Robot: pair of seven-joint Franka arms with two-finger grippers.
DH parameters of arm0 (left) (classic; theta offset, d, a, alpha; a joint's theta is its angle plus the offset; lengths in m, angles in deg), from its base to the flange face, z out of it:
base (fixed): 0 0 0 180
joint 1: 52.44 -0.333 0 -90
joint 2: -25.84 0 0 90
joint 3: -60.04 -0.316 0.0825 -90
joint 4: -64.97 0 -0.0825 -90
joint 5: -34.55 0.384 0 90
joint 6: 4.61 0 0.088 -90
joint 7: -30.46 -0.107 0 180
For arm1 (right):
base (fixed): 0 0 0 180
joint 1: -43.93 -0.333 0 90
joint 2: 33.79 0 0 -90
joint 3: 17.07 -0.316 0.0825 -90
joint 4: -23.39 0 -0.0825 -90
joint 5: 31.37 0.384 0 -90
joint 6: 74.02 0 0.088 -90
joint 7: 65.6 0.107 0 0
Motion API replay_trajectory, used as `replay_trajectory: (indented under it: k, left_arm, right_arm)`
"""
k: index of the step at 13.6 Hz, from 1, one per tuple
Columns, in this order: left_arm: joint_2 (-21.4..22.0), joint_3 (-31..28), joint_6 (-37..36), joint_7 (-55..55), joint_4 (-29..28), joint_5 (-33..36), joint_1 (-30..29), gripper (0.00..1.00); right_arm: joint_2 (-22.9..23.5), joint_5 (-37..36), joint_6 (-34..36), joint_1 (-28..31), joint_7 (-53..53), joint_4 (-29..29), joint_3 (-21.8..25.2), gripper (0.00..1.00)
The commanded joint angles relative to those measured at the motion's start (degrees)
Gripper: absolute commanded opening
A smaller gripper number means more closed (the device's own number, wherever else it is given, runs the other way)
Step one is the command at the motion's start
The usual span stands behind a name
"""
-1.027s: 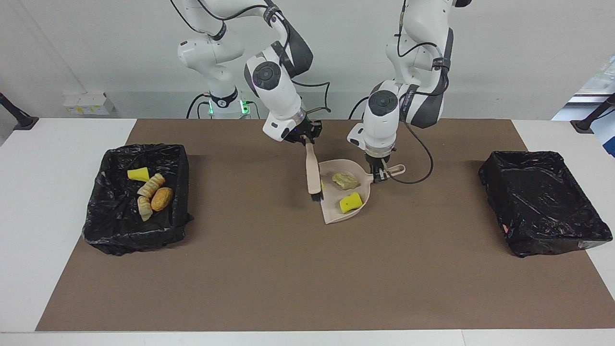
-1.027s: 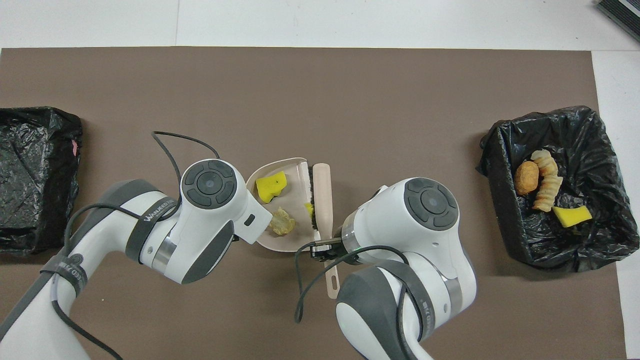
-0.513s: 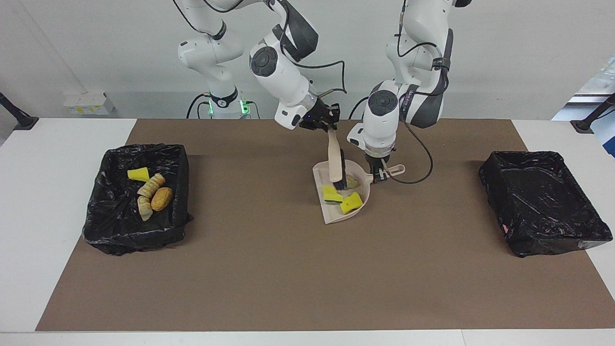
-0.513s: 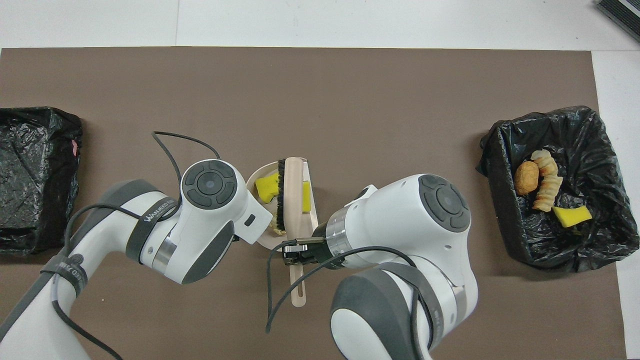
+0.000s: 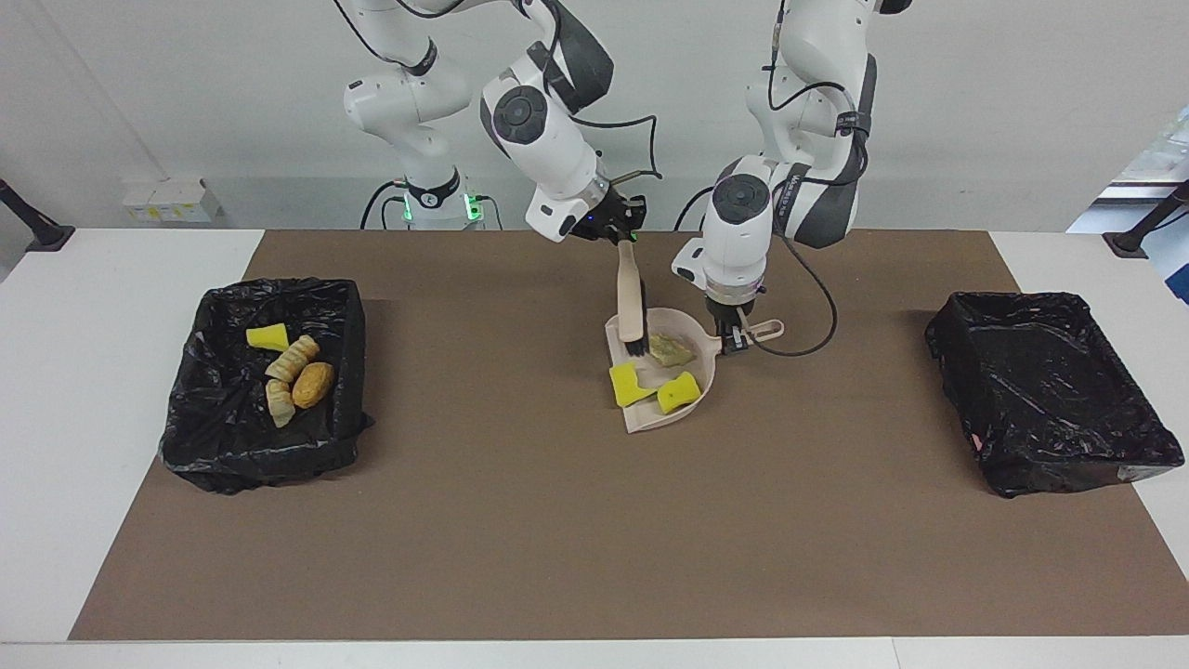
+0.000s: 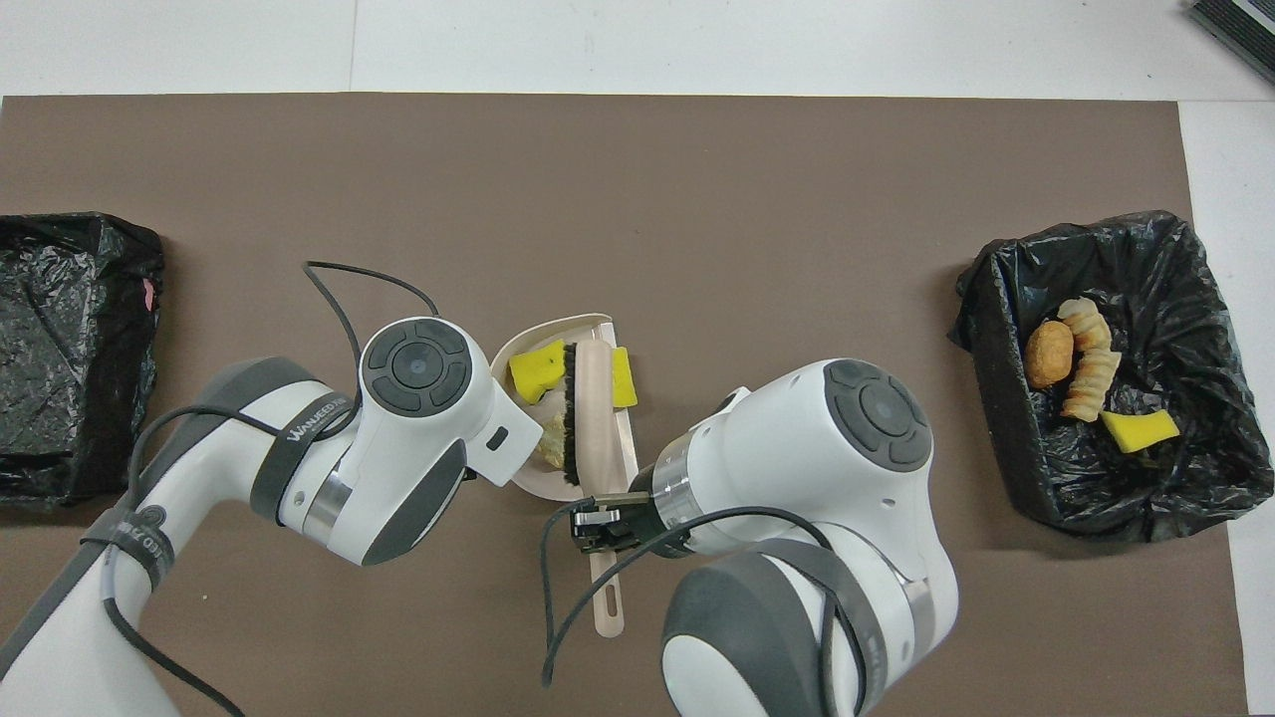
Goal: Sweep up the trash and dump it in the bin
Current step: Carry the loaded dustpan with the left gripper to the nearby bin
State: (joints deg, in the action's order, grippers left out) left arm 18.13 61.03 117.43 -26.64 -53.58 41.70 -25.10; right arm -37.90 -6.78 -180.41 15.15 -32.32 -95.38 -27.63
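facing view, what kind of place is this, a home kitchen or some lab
Most likely a robotics lab or test bench, not a home: two arms mounted at a plain white table with a brown mat, bare wall, and bag-lined bins set out for a staged sweeping trial.

Two arms, each with one pincer: the left pincer (image 5: 734, 340) and the right pincer (image 5: 620, 232). One dustpan (image 5: 692, 409) and one brush (image 5: 633, 302). Two bins lined with black bags: one (image 5: 200, 409) holds four scraps, a yellow sponge chunk (image 5: 267, 336) and three bread lumps (image 5: 295, 374); the other bin (image 5: 1050, 390) shows none. The dustpan carries three scraps: two yellow chunks (image 5: 678, 392) and one tan lump (image 5: 671, 349). Seven scraps in all. One brown mat (image 5: 557, 539) covers the worktop.
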Motion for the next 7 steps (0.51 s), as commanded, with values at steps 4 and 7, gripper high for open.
replay_trajectory:
  k: [4,7]
  left_arm:
    - [-0.1,0.3,6.4,-12.0,-0.8,-0.8,-5.8,0.00]
    - [0.4,0.3,6.4,-16.3,0.6,-2.7,-8.0,0.00]
  right_arm:
    - [-3.4,-6.9,-2.2,-8.7,11.3,-7.3,-0.3,0.00]
    - [-0.7,-7.2,-6.7,-12.9,13.2,-7.1,-0.3,0.00]
